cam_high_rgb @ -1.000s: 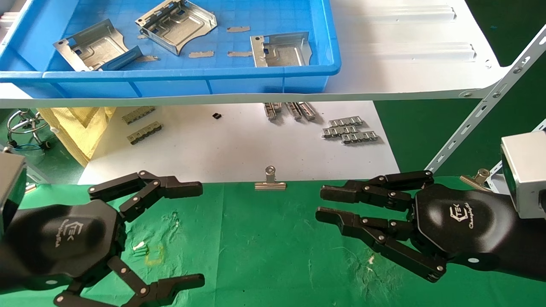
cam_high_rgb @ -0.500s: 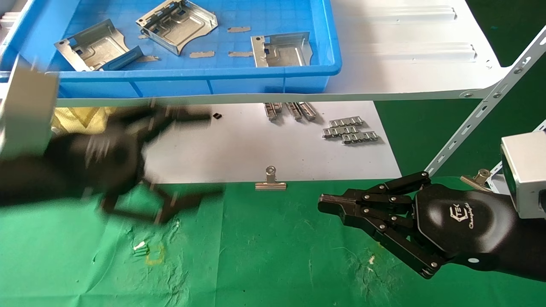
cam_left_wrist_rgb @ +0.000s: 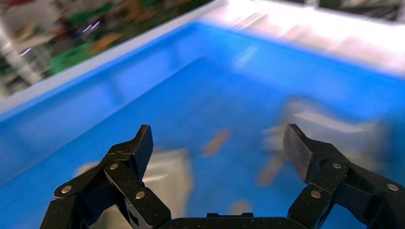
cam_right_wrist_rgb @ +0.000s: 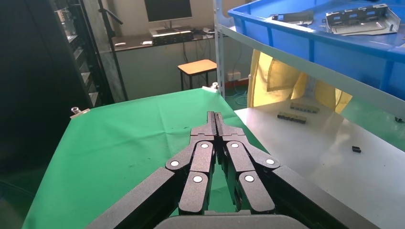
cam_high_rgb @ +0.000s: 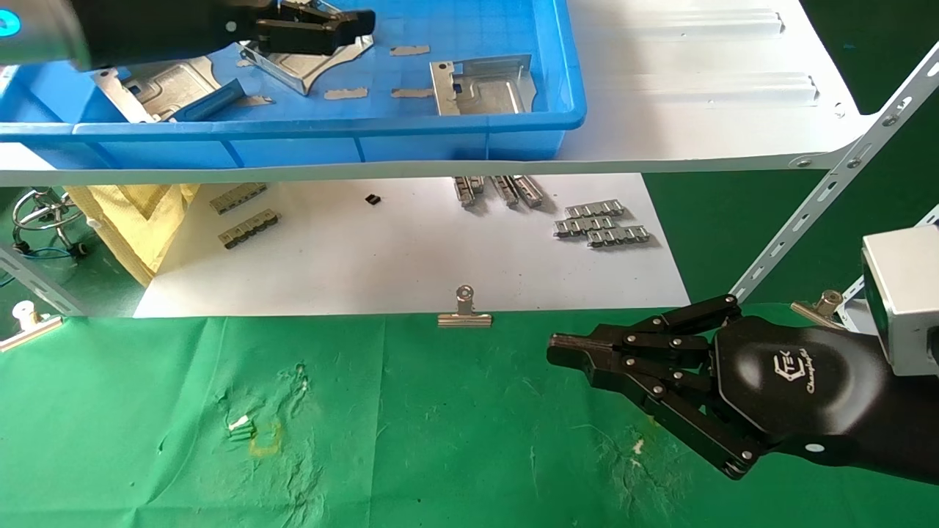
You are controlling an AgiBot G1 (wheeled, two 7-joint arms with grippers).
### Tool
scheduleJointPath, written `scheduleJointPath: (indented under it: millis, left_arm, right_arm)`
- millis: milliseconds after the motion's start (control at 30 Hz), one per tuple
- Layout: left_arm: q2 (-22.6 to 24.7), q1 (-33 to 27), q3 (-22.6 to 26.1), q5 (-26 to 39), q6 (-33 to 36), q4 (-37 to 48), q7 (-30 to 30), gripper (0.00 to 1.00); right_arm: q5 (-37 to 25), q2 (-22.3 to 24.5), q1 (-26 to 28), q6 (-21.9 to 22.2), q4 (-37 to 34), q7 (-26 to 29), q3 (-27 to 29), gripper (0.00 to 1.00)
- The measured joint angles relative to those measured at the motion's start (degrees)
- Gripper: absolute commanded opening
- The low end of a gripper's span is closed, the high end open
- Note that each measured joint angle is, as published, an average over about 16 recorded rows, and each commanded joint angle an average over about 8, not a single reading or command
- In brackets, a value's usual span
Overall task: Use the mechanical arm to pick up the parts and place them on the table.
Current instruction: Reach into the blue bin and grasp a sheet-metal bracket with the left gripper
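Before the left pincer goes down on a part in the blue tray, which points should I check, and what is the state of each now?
1. Left pincer open: ok, fingers wide apart.
2. Left pincer over the blue tray: ok, above the middle part.
3. Left pincer empty: ok, nothing between its fingers.
4. Exact alignment with that part: cannot tell, the left wrist view is smeared.
5. Right pincer out of the way: ok, shut, over the green table.
6. Parts already on the table: none seen.

I see my left gripper (cam_high_rgb: 345, 26) up over the blue bin (cam_high_rgb: 367, 132), above a part (cam_high_rgb: 308, 62); my right gripper (cam_high_rgb: 561, 350) (fingers pressed together) hovers over the table (cam_high_rgb: 403, 440).
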Motion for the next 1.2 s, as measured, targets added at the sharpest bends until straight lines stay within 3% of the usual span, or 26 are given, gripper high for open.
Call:
scheduleJointPath:
  millis: [100, 267, 300, 367, 400, 500, 567, 1200]
  left_arm:
    - [2.8, -3.14, 1.25, 2.72, -5.17, 5.99, 0.67, 1.0]
    - [6.18, -6.38, 2.96, 6.07, -12.2, 12.9, 1.28, 0.41]
    - [6.67, -6.82, 3.25, 6.59, -13.28, 13.89, 1.31, 0.28]
    - [7.5, -7.54, 3.77, 7.5, -15.02, 15.54, 1.32, 0.03]
    - [7.81, -7.85, 4.01, 7.9, -15.66, 16.21, 1.31, 0.0]
    - [8.41, -8.62, 4.6, 8.82, -16.72, 17.84, 1.12, 0.0]
    - [8.61, -9.05, 4.9, 9.26, -16.93, 18.68, 0.86, 0.0]
    - [7.54, -10.87, 5.53, 10.16, -13.9, 21.65, -2.67, 0.0]
  right_arm:
    - [0.0, 0.0, 0.0, 0.0, 0.0, 0.0, 0.0, 0.0]
    - [0.0, 0.0, 0.0, 0.0, 0.0, 0.0, 0.0, 0.02]
    - [0.0, 0.0, 0.0, 0.0, 0.0, 0.0, 0.0, 0.07]
    - [0.0, 0.0, 0.0, 0.0, 0.0, 0.0, 0.0, 0.3]
    - [0.0, 0.0, 0.0, 0.0, 0.0, 0.0, 0.0, 0.43]
    - [0.0, 0.0, 0.0, 0.0, 0.0, 0.0, 0.0, 0.8]
    - [0.0, 0.0, 0.0, 0.0, 0.0, 0.0, 0.0, 0.98]
    - [0.0, 0.0, 0.0, 0.0, 0.0, 0.0, 0.0, 1.0]
